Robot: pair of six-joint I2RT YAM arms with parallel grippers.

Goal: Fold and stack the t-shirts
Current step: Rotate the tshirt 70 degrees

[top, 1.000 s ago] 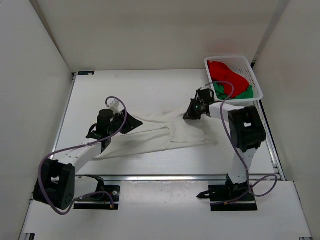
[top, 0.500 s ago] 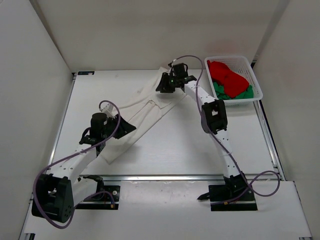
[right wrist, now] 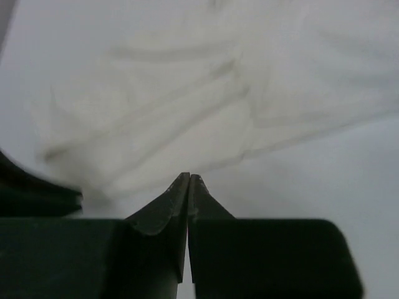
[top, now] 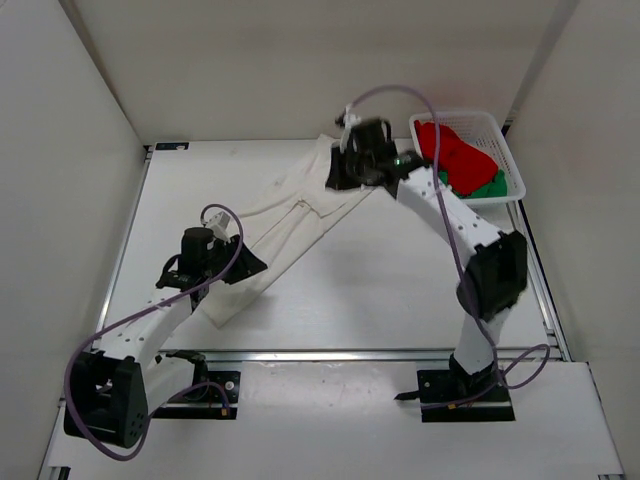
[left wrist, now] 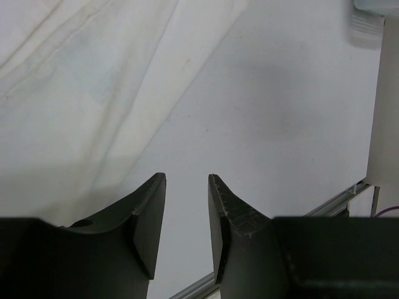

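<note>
White shirt point(top: 290, 215) lies on the table point(top: 400, 280) as a rumpled diagonal strip, near-left to far-middle. Red shirt point(top: 450, 150) and green shirt point(top: 490, 186) sit in the basket point(top: 455, 115), far right. Step looks like spreading the white one flat, with no fold made yet. Your right gripper point(right wrist: 188, 180) is over its far end, jaws pressed together; can't tell if cloth is pinched. Your left gripper point(left wrist: 187, 187) is at the near end, jaws half apart, holding nothing, cloth just beside. Next you probably need both ends gripped and pulled square.
</note>
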